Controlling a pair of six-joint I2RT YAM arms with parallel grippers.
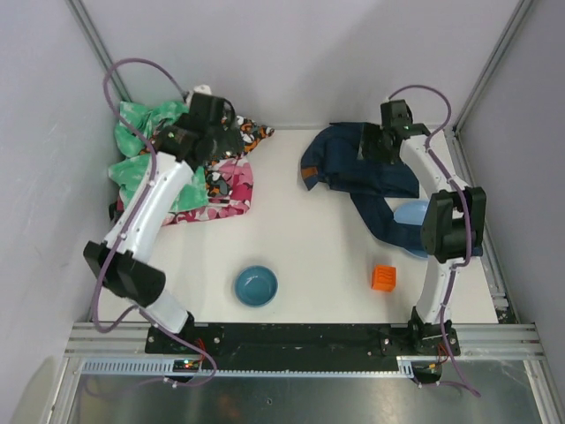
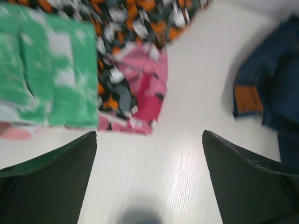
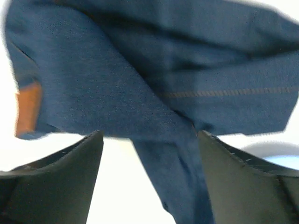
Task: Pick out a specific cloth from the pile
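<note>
Plainly, the cloth [image 1: 353, 168] is spread over the upper right of the worktop [image 1: 300, 247], well apart from the pile [image 1: 131, 168], with one long part trailing toward the lower right. It is judged soft, limp and fairly heavy for fabric, so sagging and dragging are to be expected when it is lifted. A thick fold near the brown patch [image 3: 27, 108] would best be pinched. The right tool [image 3: 148, 136] is poised over it, fingers spread, nothing gripped. The left tool [image 2: 149, 135], likewise spread and empty, is seen beside the pile at upper left.
</note>
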